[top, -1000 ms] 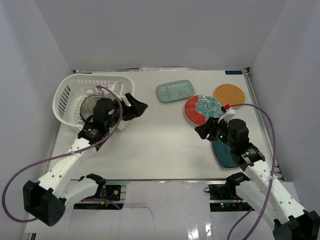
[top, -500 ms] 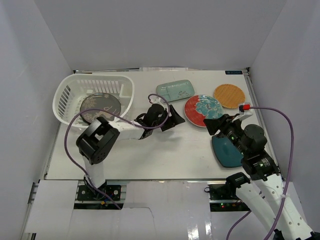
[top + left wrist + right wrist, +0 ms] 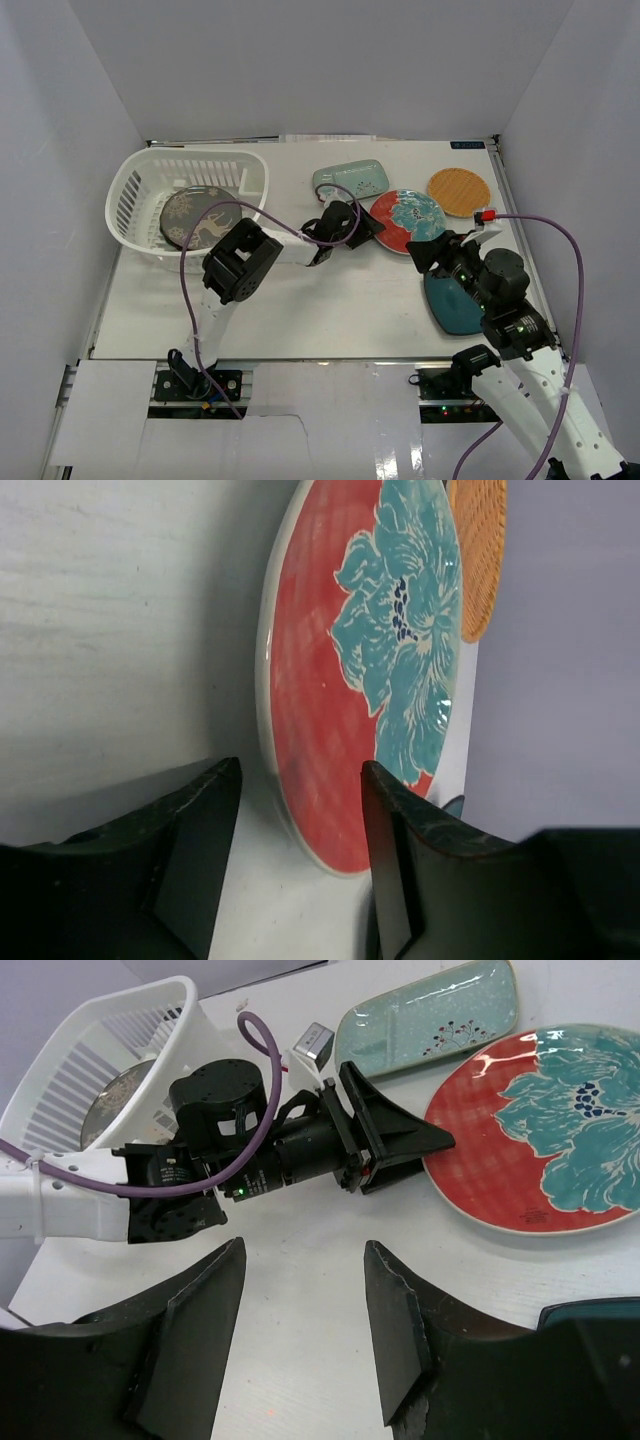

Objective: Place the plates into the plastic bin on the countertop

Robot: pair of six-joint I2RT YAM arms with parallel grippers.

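My left gripper (image 3: 370,228) is open and low over the countertop (image 3: 300,300). Its jaws stand on either side of the near rim of the red-and-teal floral plate (image 3: 407,219), as the left wrist view (image 3: 370,680) shows. My right gripper (image 3: 425,254) is open and empty above bare tabletop (image 3: 300,1290). The dark-teal square plate (image 3: 455,303) lies under the right arm. The white plastic bin (image 3: 135,185) holds the grey patterned plate (image 3: 195,217). The pale-green rectangular plate (image 3: 350,180) and orange woven plate (image 3: 459,191) lie at the back. The teal scalloped and dark-red-rimmed plates are out of view.
Pale grey walls close in the tabletop on the left, back and right. The left arm (image 3: 240,265) stretches across the middle of the table, with its purple cable (image 3: 185,290) looping beside it. The right wrist view shows the left gripper (image 3: 415,1155) by the floral plate (image 3: 540,1150).
My left arm has swung from the bin rightward across the table to the floral plate's rim. My right gripper has risen a little.
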